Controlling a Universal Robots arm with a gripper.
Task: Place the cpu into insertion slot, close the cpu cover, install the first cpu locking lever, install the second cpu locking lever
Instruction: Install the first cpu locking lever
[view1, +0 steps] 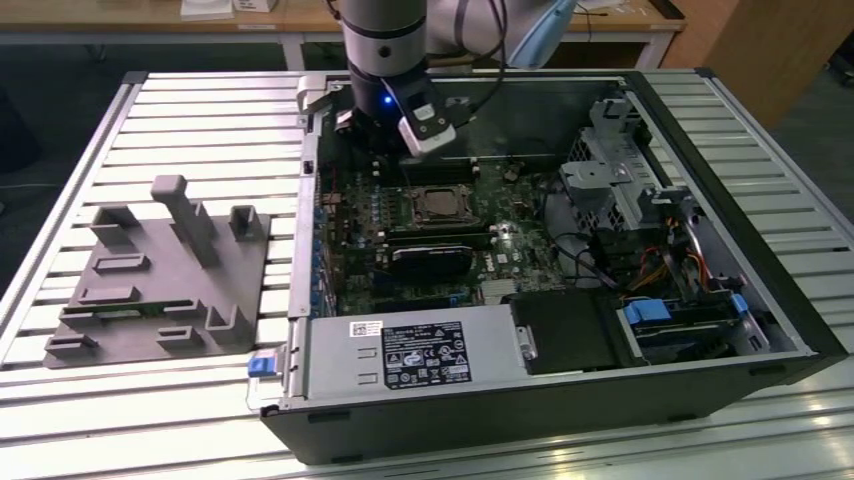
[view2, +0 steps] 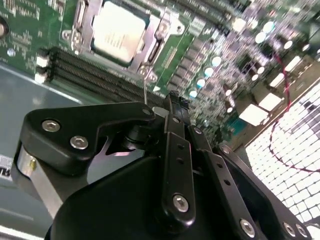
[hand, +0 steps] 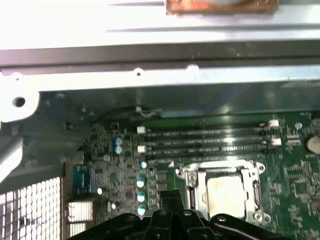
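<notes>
Nearest the lens in the exterior view, a grey power-supply box with a black label is seen at the front of an open black computer case laid on a slatted metal table. A grey moulded fixture is set to the exterior view's left of the case. A grey robot arm is seen reaching into the case's far side, just beyond the insertion slot, a small square silver-rimmed socket in the green circuit board.

In the second wrist view, the black gripper is held above the board near the slot; its jaws are pressed together, with nothing seen between them. The cpu, a small square chip with a pale silvery face, is seated in the slot, and the cpu cover, a thin silvery metal frame, appears folded down around it. A thin metal rod is seen standing up from the slot's corner towards the gripper.

In the first wrist view, the cpu is framed by the cover beside long black memory slots.
</notes>
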